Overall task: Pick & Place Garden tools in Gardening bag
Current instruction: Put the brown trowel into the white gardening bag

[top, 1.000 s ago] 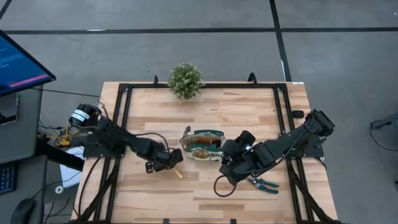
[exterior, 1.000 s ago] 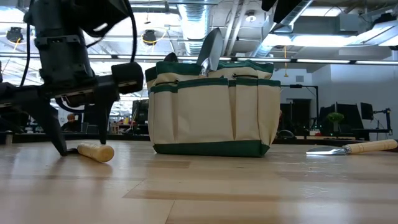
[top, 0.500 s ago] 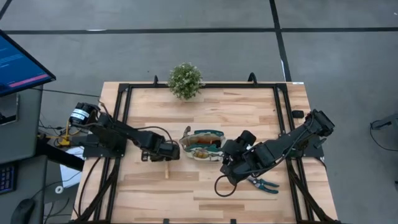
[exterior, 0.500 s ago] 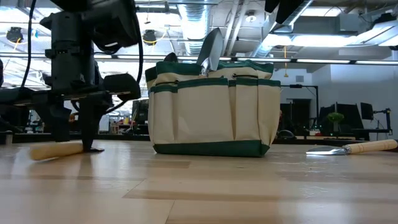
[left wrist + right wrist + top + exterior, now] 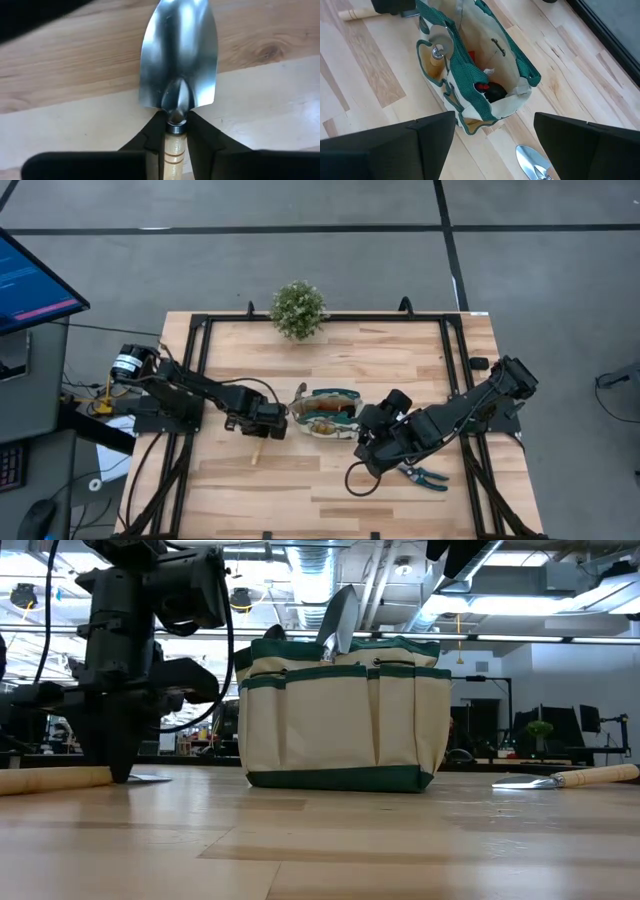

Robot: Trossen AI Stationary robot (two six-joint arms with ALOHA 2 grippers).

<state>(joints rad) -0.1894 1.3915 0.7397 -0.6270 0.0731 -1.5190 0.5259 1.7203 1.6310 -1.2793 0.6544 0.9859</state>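
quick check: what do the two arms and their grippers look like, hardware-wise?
Both arms are black and jointed, built of chunky segments. The left arm has a black cylinder with a white and light-blue label at its base and a thin black cable looping over it. The right arm trails a black cable loop onto the table. Fingers are matte black, wedge-shaped.

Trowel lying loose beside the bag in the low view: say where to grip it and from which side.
Grip the wooden handle from above, fingers straddling it: the trowel lies flat on the table, blade thin, handle round and raised.
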